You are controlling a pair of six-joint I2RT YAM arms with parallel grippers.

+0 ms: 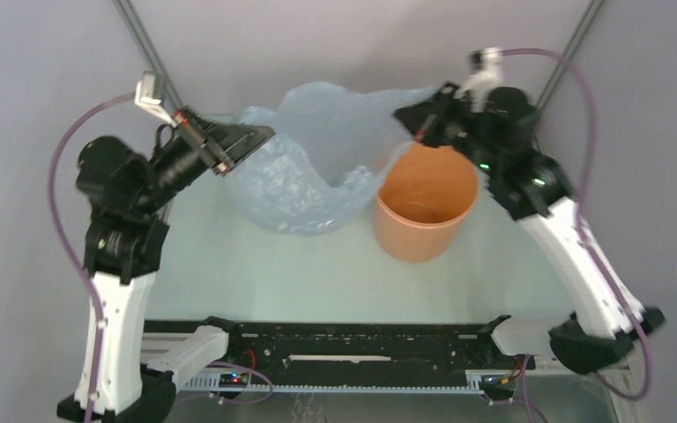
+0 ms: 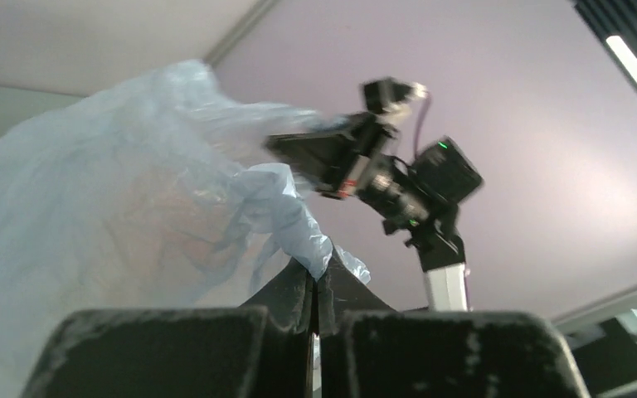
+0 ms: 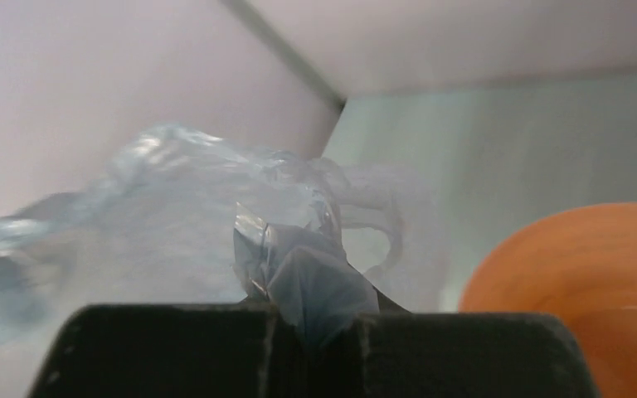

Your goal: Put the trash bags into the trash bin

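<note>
The pale blue trash bag (image 1: 317,159) hangs stretched between my two grippers above the table, sagging to the left of the orange trash bin (image 1: 425,204). My left gripper (image 1: 260,137) is shut on the bag's left edge; the film bunches between its fingertips in the left wrist view (image 2: 319,269). My right gripper (image 1: 408,119) is shut on the bag's right edge, above the bin's far rim; the film shows pinched in the right wrist view (image 3: 319,319). The bin (image 3: 589,290) stands upright, and its inside shows no bag.
Grey walls close in the back and both sides. A black rail (image 1: 353,352) with cables runs along the near table edge between the arm bases. The right arm (image 2: 415,186) shows in the left wrist view beyond the bag.
</note>
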